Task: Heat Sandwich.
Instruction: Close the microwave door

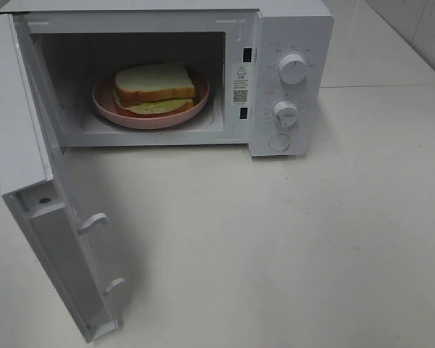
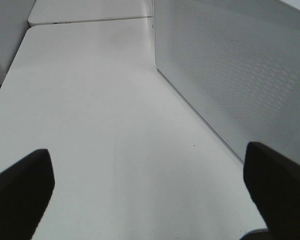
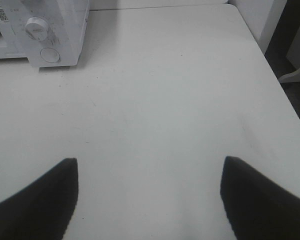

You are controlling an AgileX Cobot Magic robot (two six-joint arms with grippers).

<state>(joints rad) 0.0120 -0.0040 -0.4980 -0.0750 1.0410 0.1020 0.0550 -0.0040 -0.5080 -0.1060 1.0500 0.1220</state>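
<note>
The sandwich, white bread with brown crust and pale green filling, lies on a round pink plate inside the white microwave. The microwave door stands swung wide open at the left. Neither arm shows in the high view. My left gripper is open over bare table, with the door's perforated outer face beside it. My right gripper is open too, empty, over the table to the right of the microwave's control panel.
Two white knobs and a round button sit on the panel. The white table spreads in front. Its right edge drops off near the right gripper, and a seam to a second table lies beyond the left one.
</note>
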